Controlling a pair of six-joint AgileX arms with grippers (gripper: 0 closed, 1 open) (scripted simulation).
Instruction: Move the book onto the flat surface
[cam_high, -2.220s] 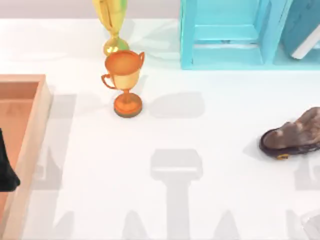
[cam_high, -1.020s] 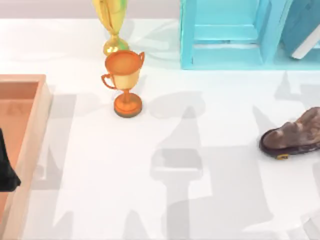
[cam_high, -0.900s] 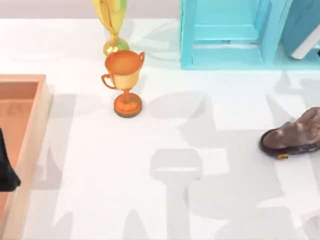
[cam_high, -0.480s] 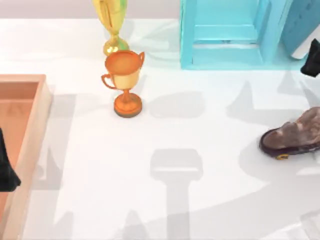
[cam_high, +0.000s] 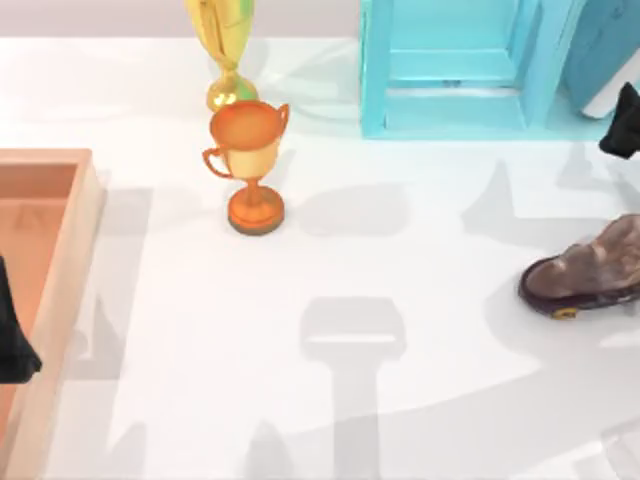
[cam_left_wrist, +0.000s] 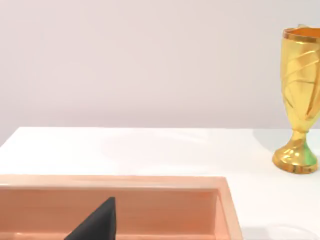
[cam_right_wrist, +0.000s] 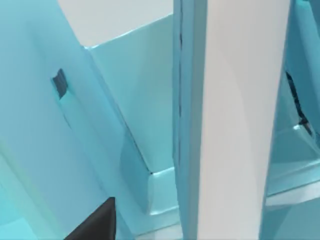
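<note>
The book (cam_high: 603, 45), teal-blue with white page edges, stands leaning inside the right compartment of the turquoise shelf unit (cam_high: 450, 75) at the back right. My right gripper (cam_high: 623, 132) is a dark shape at the right edge, just in front of the book's lower corner. In the right wrist view the book's white page edges (cam_right_wrist: 240, 120) stand close ahead, with the shelf's walls around them. The flat surface, a white tabletop (cam_high: 400, 300), spreads in front of the shelf. My left gripper (cam_high: 12, 340) hangs parked over the wooden tray at the far left.
A brown shoe (cam_high: 588, 270) lies at the right, in front of the shelf. An orange trophy (cam_high: 250, 165) and a gold trophy (cam_high: 226, 50) stand at the back left. The wooden tray (cam_high: 70, 250) with a raised rim lines the left edge.
My right gripper has come into view at the right edge and moved up to the book in the shelf. Its shadow has swept across the table. The book, shoe and trophies have not moved.
</note>
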